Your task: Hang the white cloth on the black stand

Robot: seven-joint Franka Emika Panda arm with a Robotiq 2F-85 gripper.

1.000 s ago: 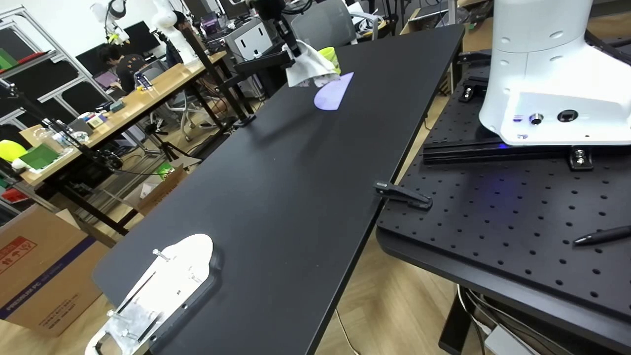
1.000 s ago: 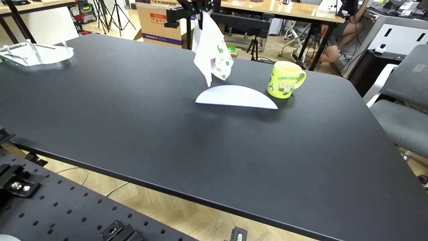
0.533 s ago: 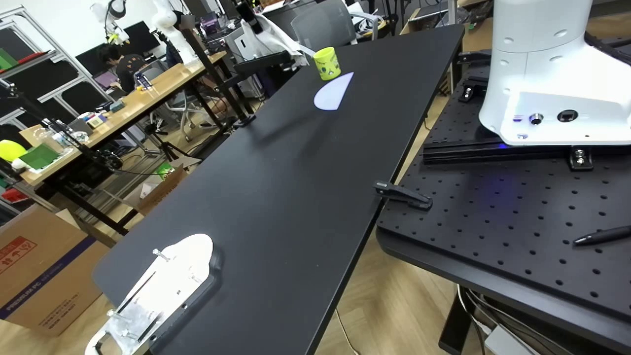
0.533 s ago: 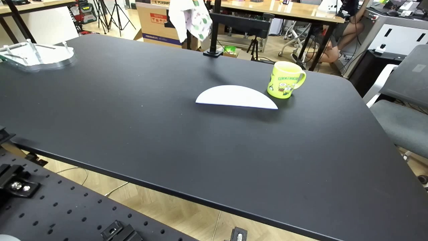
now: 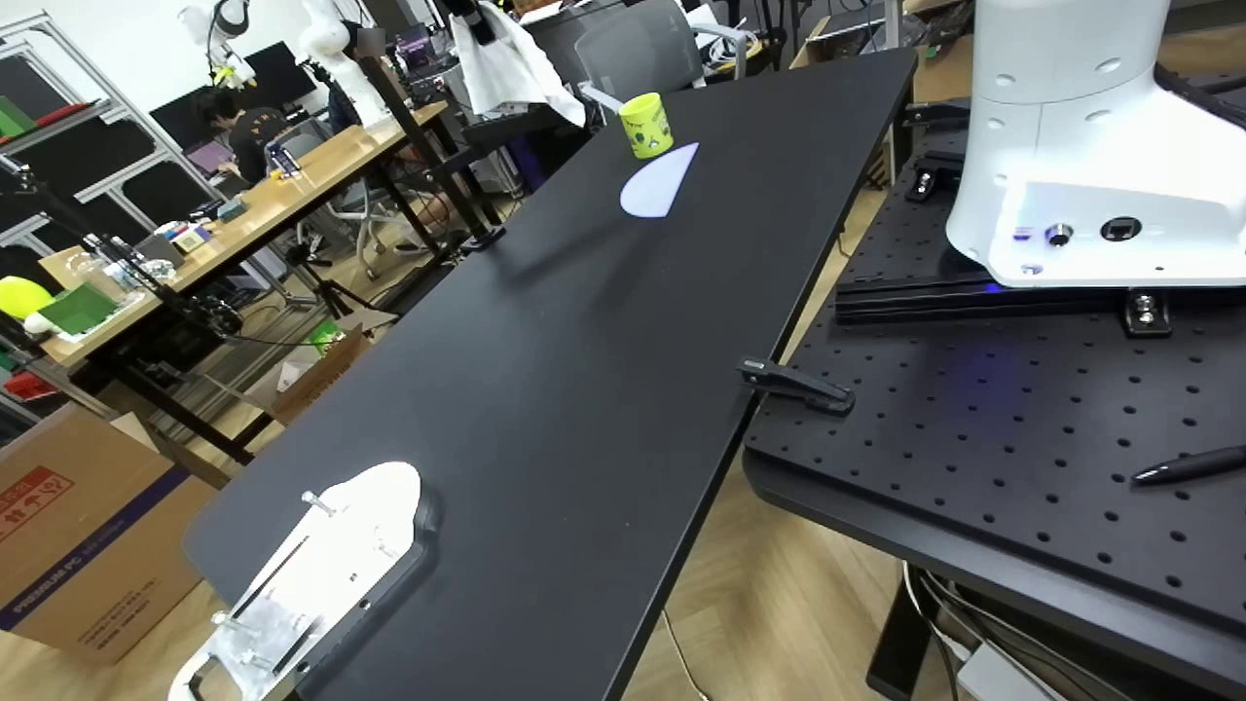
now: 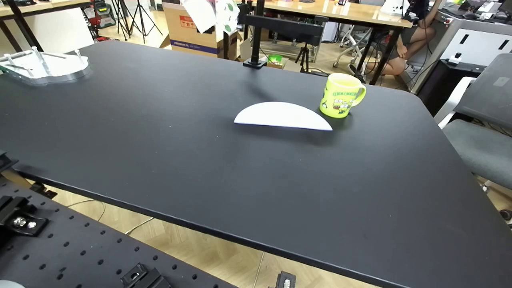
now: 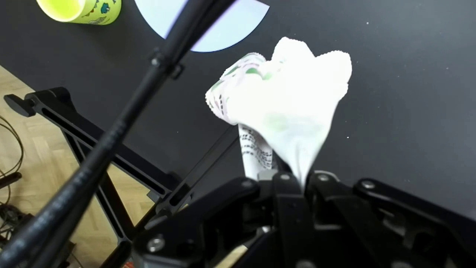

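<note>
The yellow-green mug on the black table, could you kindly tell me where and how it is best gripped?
The mug is probably best pinched at the rim opposite its handle, from straight above, jaws astride it: the mug stands upright, open at the top, and the handle juts sideways, clear of that spot. The gripper would first have to release the white cloth.

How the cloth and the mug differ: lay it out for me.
The cloth is mostly white; the mug is yellow-green. The cloth hangs pinched in the gripper; the mug stands upright on the table. The cloth is limp and folded; the mug looks rigid. Both carry printed patterns.
</note>
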